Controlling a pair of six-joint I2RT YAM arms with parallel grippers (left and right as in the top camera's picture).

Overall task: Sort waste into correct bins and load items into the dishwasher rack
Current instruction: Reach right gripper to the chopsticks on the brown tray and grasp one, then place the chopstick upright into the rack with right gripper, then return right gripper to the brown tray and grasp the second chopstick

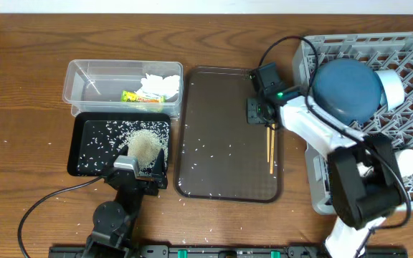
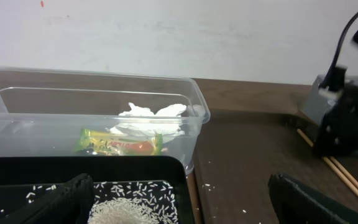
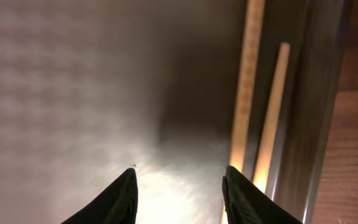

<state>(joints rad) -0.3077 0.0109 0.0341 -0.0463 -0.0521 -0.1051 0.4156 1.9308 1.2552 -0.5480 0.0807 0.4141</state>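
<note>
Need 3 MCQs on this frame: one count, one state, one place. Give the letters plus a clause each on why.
1. How many thin wooden chopsticks lie on the dark-brown flat serving tray?
A) one B) two C) four

2. How do the right arm's jaws stand?
A) open, nothing between them B) shut on a chopstick C) shut on a tissue

3. Where is the small yellow-green-orange snack wrapper?
A) on that tray B) between the right arm's jaws C) in the clear plastic rectangular tub

Key:
1 B: the right wrist view shows two sticks side by side along the tray's edge.
2 A: the same view shows the two tips apart over bare tray, with the sticks off to one side.
3 C: the overhead and left wrist views both show it inside the clear walls.
</note>
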